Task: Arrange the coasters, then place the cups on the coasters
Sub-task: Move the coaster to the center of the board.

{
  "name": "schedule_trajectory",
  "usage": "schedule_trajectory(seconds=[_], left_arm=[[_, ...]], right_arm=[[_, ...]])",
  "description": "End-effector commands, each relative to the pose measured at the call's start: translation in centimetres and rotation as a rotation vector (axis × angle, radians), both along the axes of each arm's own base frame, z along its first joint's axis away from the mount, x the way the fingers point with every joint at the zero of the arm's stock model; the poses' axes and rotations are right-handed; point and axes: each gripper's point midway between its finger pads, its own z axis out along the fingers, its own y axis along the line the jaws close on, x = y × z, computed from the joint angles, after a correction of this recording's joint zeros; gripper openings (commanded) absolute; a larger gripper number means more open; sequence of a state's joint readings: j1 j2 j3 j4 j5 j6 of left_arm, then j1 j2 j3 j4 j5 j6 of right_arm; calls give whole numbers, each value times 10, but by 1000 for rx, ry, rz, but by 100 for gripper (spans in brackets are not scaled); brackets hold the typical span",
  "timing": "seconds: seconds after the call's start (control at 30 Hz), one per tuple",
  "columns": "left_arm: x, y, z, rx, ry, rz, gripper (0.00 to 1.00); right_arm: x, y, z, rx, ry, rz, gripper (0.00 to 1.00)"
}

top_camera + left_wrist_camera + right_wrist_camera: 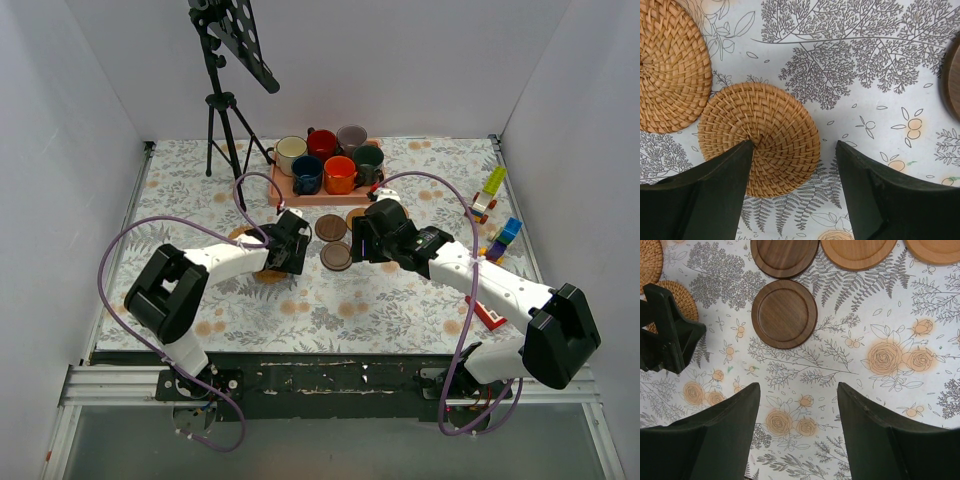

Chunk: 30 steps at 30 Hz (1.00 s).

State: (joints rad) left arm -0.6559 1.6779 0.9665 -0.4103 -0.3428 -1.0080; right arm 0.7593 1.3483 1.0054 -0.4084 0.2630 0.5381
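Note:
Six cups stand together on the pink tray at the back. On the cloth, two dark brown coasters lie between my grippers, with a tan one behind them. My left gripper is open and hovers low over a woven coaster that lies flat; its left finger covers part of the disc. A second woven coaster lies beside it, edge against edge. My right gripper is open over bare cloth, short of a dark brown coaster. Tan wooden coasters lie beyond.
A black tripod stand rises at the back left. Toy bricks lie along the right side, with a red piece near the right arm. White walls close in the table on three sides.

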Motion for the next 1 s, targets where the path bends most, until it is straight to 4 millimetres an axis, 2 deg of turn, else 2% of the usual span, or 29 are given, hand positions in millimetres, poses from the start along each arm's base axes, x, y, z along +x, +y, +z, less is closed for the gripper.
schedule_trajectory(seconds=[0.0,0.2,0.33,0.5,0.6,0.7,0.73,0.97], left_arm=[[17,-14,35,-65,-70,-31,68],[15,-21,53,-120,-91,-54,70],[16,-24,78,-170,-135,-53,75],[18,-38,122,-270,-194,-90,86],[19,-52,135,-312,-168,-157,95],[27,-59,137,-289,-143,-177,95],[30,-61,130,-271,-125,-185,95],[53,-78,115,-248,-73,-154,93]], right_arm=[[14,10,22,35,-62,2,71],[17,8,27,27,-77,-4,71],[20,2,32,13,-98,-22,71],[24,-3,37,5,-110,-34,71],[27,-6,39,-1,-116,-44,71],[30,-10,44,-5,-132,-60,71],[31,-11,47,-4,-139,-64,71],[32,-16,76,42,-198,-87,71]])
